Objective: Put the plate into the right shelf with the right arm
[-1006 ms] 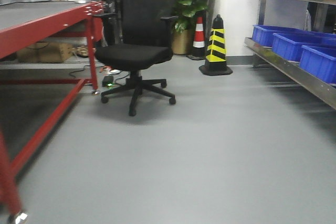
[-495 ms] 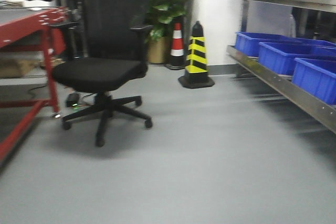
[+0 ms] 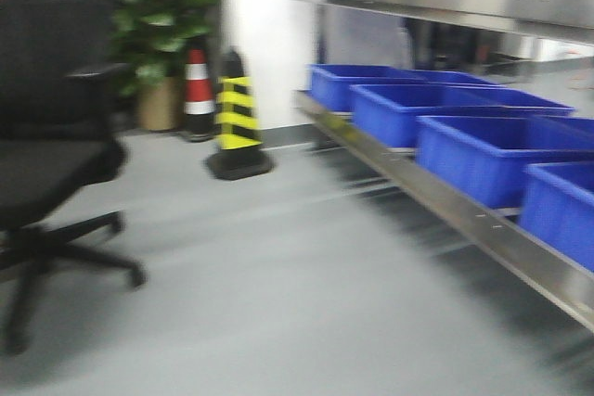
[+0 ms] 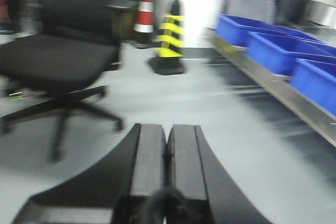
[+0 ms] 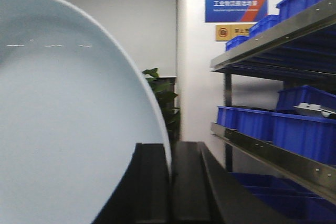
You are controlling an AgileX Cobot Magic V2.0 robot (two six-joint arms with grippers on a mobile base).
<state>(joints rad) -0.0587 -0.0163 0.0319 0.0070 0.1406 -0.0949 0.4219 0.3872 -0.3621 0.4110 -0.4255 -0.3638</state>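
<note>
The white plate [image 5: 68, 119] fills the left of the right wrist view, held on edge with its rim pinched in my right gripper [image 5: 170, 153], which is shut on it. The right shelf [image 5: 273, 150] is the steel rack to the right, with blue bins [image 5: 299, 124] on its tiers. In the front view the right shelf [image 3: 445, 206] runs along the right side with its blue bins [image 3: 483, 155] in a row. My left gripper [image 4: 167, 132] is shut with nothing in it, held over the grey floor.
A black office chair [image 3: 46, 173] stands at the left. A yellow-and-black cone [image 3: 238, 122] and a red-and-white cone [image 3: 196, 90] stand by the white wall, beside a potted plant [image 3: 162, 34]. Grey floor [image 3: 278, 303] lies between chair and shelf.
The front view has swung to the right: the red table has left the frame, the chair slid to the left edge, and the steel shelf with its bins has come closer and larger.
</note>
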